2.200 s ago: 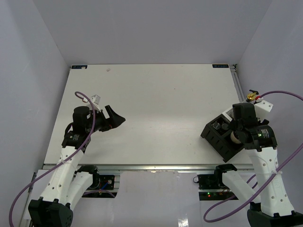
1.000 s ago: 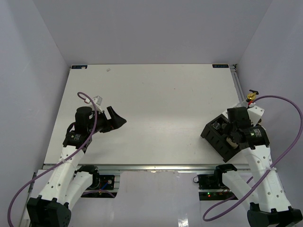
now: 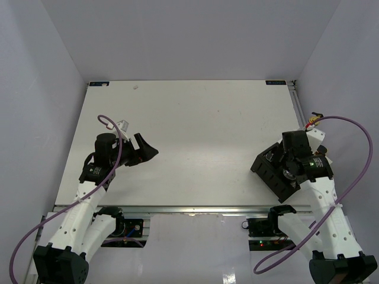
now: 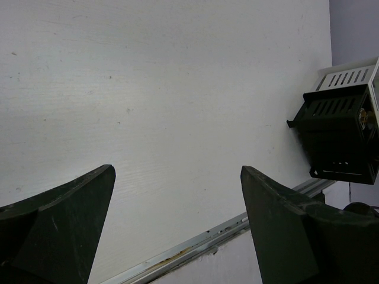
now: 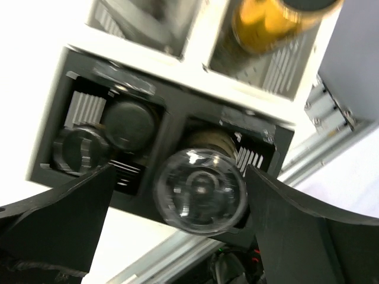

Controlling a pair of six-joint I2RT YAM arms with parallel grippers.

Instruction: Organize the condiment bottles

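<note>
Hovering right fingers (image 5: pixel 59 219): spread wide either side of the chrome-topped shaker (image 5: pixel 200 190); whether they touch it cannot be told.
Shaker: at the black rack's (image 5: pixel 52 112) right-hand cell, seen from the right wrist.
Dark jars (image 5: pixel 127 121): two, side by side in the left-hand cell.
Yellow-labelled bottle (image 5: pixel 266 15): in a white cell beyond.
Left fingers (image 4: pixel 59 219): spread above the bare surface (image 4: pixel 148 89), well apart from the rack.

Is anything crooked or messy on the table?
Yes, one thing. The black rack near the right front corner of the table sits crooked. It is turned at a slant instead of lining up with the table's edges. Nothing looks spilled or broken.
</note>
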